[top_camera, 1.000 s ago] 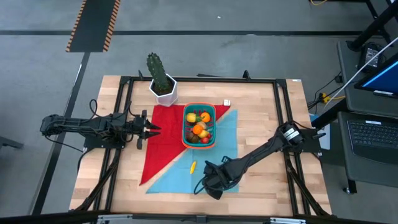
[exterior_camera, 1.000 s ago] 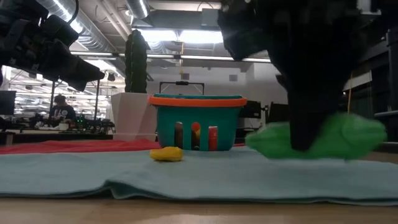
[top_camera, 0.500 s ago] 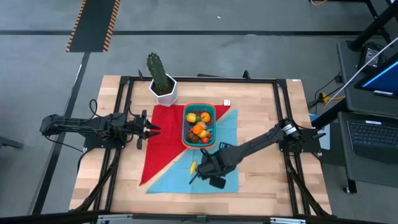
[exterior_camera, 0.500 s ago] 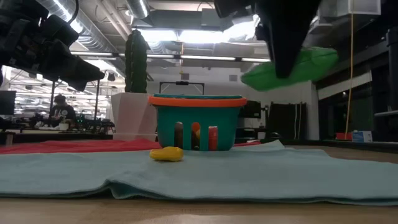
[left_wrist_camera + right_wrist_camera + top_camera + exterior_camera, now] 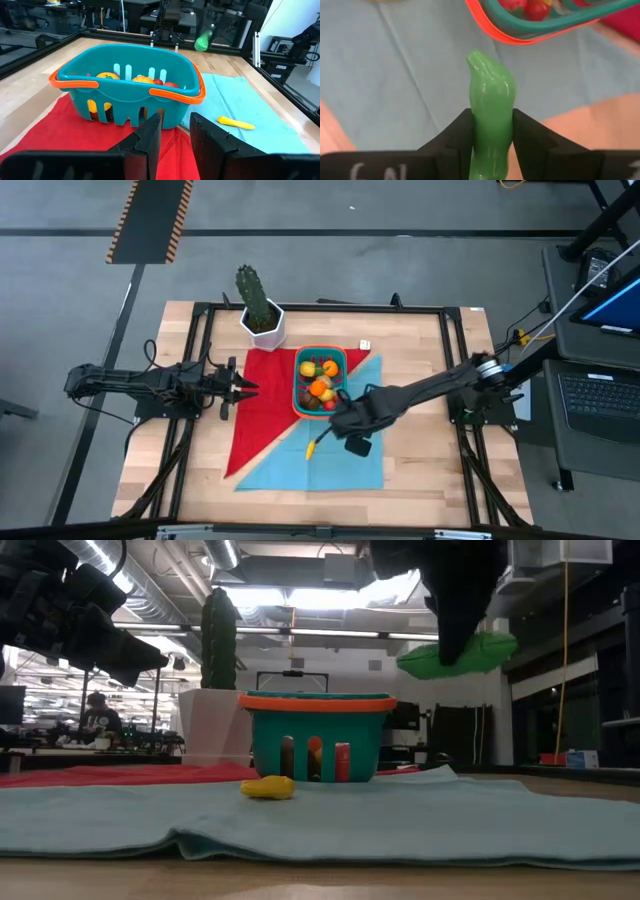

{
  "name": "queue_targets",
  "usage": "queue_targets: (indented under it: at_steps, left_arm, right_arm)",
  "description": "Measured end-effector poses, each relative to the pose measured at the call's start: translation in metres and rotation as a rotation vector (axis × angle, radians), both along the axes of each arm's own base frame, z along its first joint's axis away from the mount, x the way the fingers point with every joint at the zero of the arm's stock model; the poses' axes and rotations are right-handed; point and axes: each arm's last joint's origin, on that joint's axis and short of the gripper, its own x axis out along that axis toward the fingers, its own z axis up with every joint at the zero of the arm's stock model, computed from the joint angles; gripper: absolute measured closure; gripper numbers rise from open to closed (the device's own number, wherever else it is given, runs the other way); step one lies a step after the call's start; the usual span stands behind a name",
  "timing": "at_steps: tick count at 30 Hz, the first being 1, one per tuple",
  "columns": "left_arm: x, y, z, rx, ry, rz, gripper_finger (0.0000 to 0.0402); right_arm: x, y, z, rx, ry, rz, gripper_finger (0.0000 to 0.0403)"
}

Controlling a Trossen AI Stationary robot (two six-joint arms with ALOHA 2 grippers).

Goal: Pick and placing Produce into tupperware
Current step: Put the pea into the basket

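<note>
The teal tupperware with an orange-red rim stands where the red and teal cloths meet and holds several produce pieces. My right gripper hovers just off its near right corner, shut on a green produce piece, which also shows in the low view and the left wrist view. A yellow piece lies on the teal cloth near the gripper. My left gripper waits open and empty over the red cloth, left of the tupperware. My right gripper pinches the green piece between its two fingers, across its middle. The fingers come from above. One end of the piece sticks out past the fingertips. The piece is lifted clear of the cloth, roughly level, higher than the tupperware's rim.
A tall green cactus in a white pot stands at the far left behind the tupperware. A red cloth and a teal cloth cover the table's middle. Bare wood lies to the right.
My right gripper has risen from the teal cloth with the green piece and carried it toward the table's far edge, up to the tupperware's near right corner. The green piece went from being held just above the cloth to hanging clear above rim height.
</note>
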Motion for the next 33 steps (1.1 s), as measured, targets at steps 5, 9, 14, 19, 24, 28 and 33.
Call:
queue_targets:
  at_steps: [5,9,14,19,24,28,33]
  left_arm:
    - [0.0,0.0,0.0,0.0,0.0,0.0,0.0305]
    - [0.0,0.0,0.0,0.0,0.0,0.0,0.0305]
    - [0.0,0.0,0.0,0.001,0.0,0.002,0.0305]
    - [0.0,0.0,0.0,0.001,0.001,0.004,0.0305]
    - [0.0,0.0,0.0,0.001,0.001,0.005,0.0305]
    - [0.0,0.0,0.0,0.001,0.001,0.005,0.0305]
    - [0.0,0.0,0.0,0.0,0.001,0.005,0.0305]
  right_arm:
    - [-0.026,-0.007,-0.011,0.06,-0.211,-0.046,0.0287]
    - [-0.046,-0.016,-0.015,0.065,-0.382,-0.057,0.0287]
    - [-0.064,-0.024,-0.021,0.03,-0.643,0.007,0.0287]
    - [-0.077,-0.031,-0.033,0.007,-0.882,0.116,0.0287]
    - [-0.088,-0.042,-0.048,-0.038,-1.032,0.168,0.0287]
    - [-0.097,-0.05,-0.064,-0.064,-1.105,0.21,0.0287]
    - [-0.109,-0.061,-0.076,-0.099,-1.208,0.208,0.0287]
